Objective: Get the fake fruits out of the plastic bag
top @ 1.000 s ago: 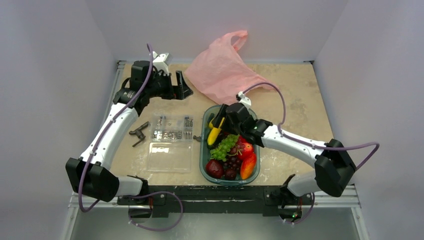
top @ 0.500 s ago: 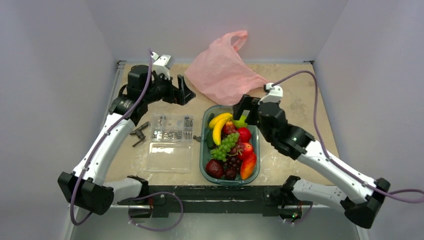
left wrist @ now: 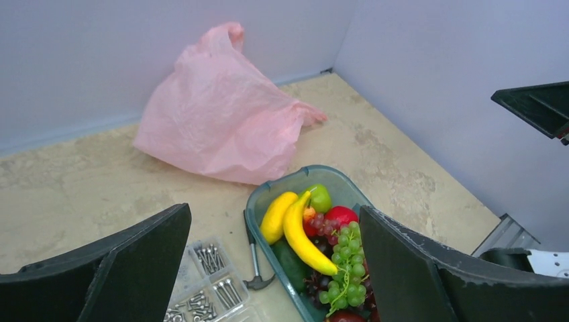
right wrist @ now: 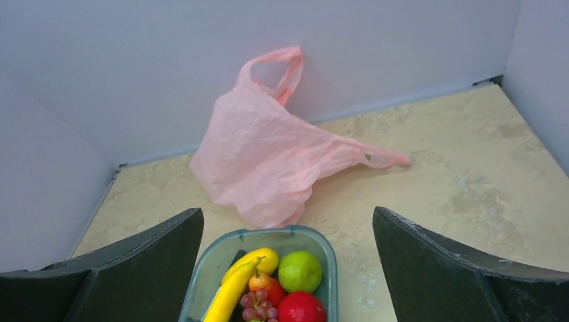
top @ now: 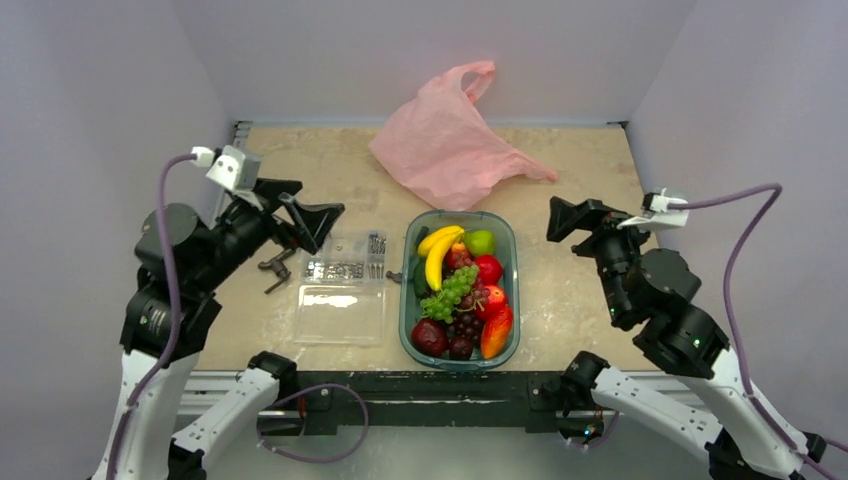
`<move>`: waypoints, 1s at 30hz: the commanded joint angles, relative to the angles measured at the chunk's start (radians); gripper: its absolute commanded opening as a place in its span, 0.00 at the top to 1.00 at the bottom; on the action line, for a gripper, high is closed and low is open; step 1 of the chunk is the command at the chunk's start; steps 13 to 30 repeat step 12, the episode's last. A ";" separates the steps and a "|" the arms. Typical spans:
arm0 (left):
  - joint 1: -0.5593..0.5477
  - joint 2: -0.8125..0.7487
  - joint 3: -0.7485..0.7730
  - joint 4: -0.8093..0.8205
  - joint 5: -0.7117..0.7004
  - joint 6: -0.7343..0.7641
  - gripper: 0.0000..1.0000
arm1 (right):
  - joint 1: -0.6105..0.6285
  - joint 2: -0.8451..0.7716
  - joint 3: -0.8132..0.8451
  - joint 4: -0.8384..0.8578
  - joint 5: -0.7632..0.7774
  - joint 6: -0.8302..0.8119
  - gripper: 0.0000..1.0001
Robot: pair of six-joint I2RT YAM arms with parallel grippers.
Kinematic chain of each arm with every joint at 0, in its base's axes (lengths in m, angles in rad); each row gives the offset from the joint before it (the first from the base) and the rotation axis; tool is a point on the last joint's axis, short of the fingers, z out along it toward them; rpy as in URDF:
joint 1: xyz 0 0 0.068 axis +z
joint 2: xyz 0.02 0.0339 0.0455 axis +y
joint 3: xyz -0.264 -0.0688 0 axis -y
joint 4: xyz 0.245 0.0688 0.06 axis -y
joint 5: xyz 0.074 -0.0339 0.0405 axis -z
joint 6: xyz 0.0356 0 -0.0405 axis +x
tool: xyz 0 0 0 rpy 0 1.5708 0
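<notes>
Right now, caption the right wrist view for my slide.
Open right gripper faces pink plastic bag; fruits lie in green tray.

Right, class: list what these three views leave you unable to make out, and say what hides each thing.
1. Inside of the plastic bag: every view, its own crumpled pink film hides it.
2. Near end of the green tray: right wrist view, cut off by the bottom edge.
3. Screw threads in the clear box: top view, too small to identify.

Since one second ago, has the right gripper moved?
Yes. The right gripper was over the far end of the tray; now it hangs open to the right of it, clear of the rim.
</notes>
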 commanded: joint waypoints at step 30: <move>-0.002 -0.181 0.053 -0.122 -0.173 -0.002 0.03 | 0.004 -0.111 -0.059 0.162 0.080 -0.031 0.01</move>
